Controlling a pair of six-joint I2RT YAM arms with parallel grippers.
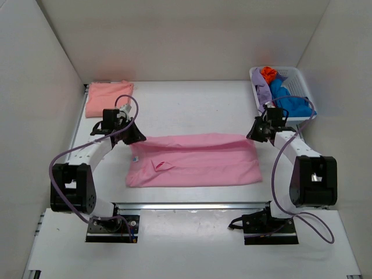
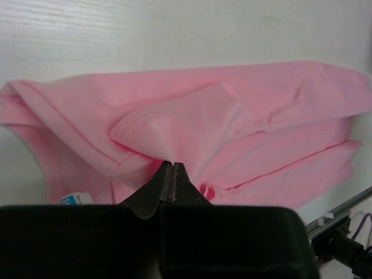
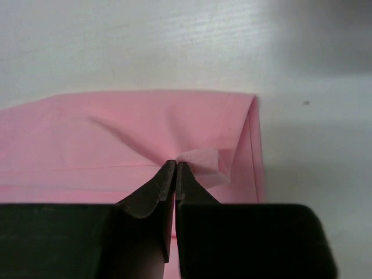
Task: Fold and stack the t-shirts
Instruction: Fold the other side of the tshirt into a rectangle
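The left pincer point(image 2: 172, 167) and right pincer point(image 3: 175, 166) each pinch the soft, creased pink t-shirt point(image 1: 197, 168), folded into a long rectangle.

White lattice basket point(image 1: 297, 70), far right corner of the white counter point(image 1: 192, 104). Inside it: orange cloth point(image 1: 268, 73) at the back, lavender cloth point(image 1: 263, 92) on the left, blue cloth point(image 1: 288, 97) heaped beside. Metal rail point(image 1: 192, 206) along the counter's near edge.

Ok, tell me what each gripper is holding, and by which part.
Both hold the pink t-shirt: the left gripper pinches a raised fold at its far left edge, the right gripper pinches its far right corner.
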